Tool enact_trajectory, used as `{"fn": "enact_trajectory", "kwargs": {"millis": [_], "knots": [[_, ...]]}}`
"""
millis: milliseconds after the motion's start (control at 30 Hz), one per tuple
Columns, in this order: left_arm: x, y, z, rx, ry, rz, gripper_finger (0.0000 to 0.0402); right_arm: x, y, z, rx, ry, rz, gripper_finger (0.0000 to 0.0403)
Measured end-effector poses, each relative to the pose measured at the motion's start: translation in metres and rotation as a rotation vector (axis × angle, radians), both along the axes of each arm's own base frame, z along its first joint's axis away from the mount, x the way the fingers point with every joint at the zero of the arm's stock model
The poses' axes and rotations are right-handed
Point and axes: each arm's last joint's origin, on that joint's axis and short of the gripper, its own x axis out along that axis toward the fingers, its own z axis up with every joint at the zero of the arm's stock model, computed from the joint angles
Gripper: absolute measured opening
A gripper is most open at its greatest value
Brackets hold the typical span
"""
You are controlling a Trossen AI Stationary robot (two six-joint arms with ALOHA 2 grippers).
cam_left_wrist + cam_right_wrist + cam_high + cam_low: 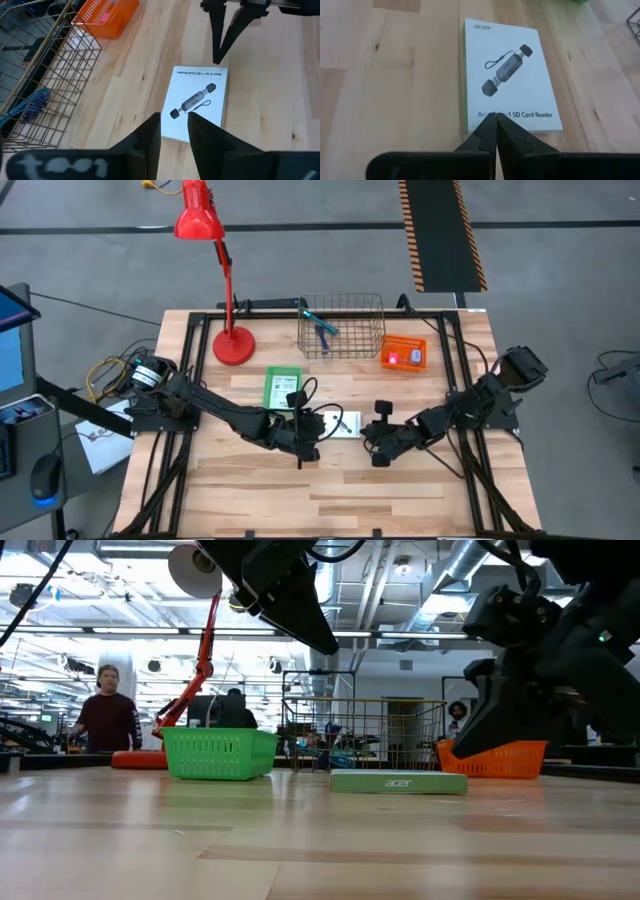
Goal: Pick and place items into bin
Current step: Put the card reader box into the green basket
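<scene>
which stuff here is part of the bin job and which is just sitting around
Job:
- white SD card reader box, flat on the table between both grippers
- wire basket, blue items already inside
- left gripper, open over the box
- right gripper, shut at the box's edge

Lying about:
- red desk lamp
- green basket
- orange basket

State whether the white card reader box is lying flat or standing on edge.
Lying flat: the white card reader box rests face-up on the table.
</scene>
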Motion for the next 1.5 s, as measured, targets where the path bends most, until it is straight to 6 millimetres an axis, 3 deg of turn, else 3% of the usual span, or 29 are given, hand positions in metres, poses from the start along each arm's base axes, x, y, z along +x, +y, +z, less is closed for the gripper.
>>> {"fn": "enact_trajectory", "kwargs": {"millis": [1067, 1500], "knots": [[0.000, -0.001, 0.000, -0.028, -0.003, 0.000, 0.0087, 0.008, -0.017, -0.002, 0.090, 0.068, 0.062, 0.0000], [0.000, 0.000, -0.001, -0.028, -0.001, -0.001, 0.0087, 0.023, -0.011, -0.032, 0.103, 0.051, 0.034, 0.0000]]}}
